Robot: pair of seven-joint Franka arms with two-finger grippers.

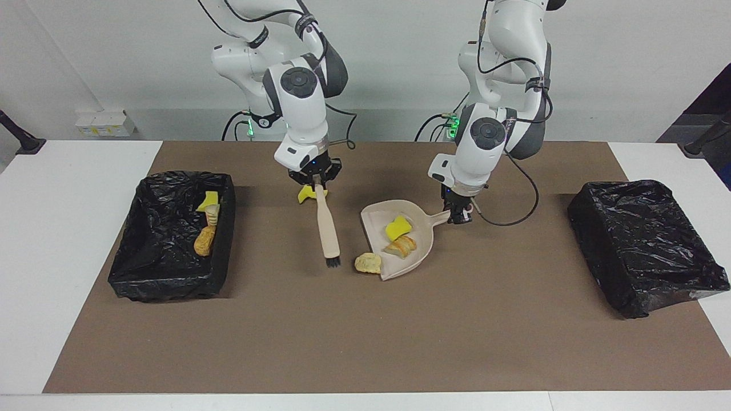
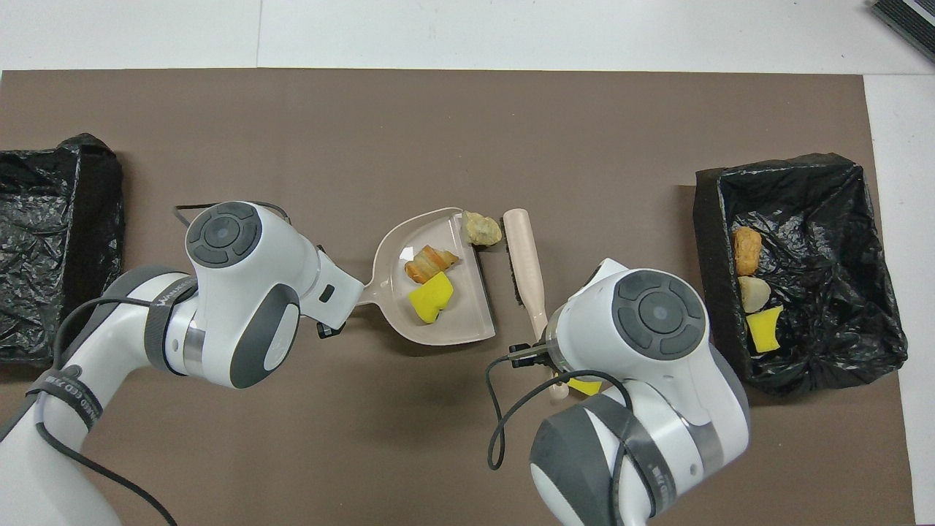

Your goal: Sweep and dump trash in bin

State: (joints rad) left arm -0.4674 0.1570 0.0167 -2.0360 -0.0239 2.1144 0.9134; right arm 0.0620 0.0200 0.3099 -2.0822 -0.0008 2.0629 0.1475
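Near the middle of the mat: a beige dustpan [image 1: 400, 242] lies on the brown mat [image 1: 365, 337], its open edge turned toward the right arm's end.
Left gripper [image 1: 458, 216]: clamped tight on the dustpan's handle tip, down low at the mat.
Right gripper [image 1: 314, 177]: fingers pinched on the top of a brush [image 1: 328, 231] handle; the brush hangs slanted, bristles at or just above the mat, I cannot tell which, beside the pan's open edge but apart from it.
Trash inside the pan: 2 pieces, a yellow sponge chunk [image 1: 397, 227] and a golden bread piece [image 1: 401, 246], lying together near the middle of the pan.
Trash at the pan's lip: 1 pale tan scrap [image 1: 368, 262] on the mat, right against the corner of the open edge, between the pan and the brush bristles.
Trash loose on the mat: 1 yellow sponge piece [image 1: 305, 194], nearer the robots than the pan, under the right gripper and partly hidden by it.
Bin at the right arm's end [image 1: 171, 234]: lined in black plastic, holding 3 scraps [image 1: 207, 220] in a row along the wall nearest the pan.
Bin at the left arm's end [image 1: 645, 245]: also black-lined; I cannot see into it.
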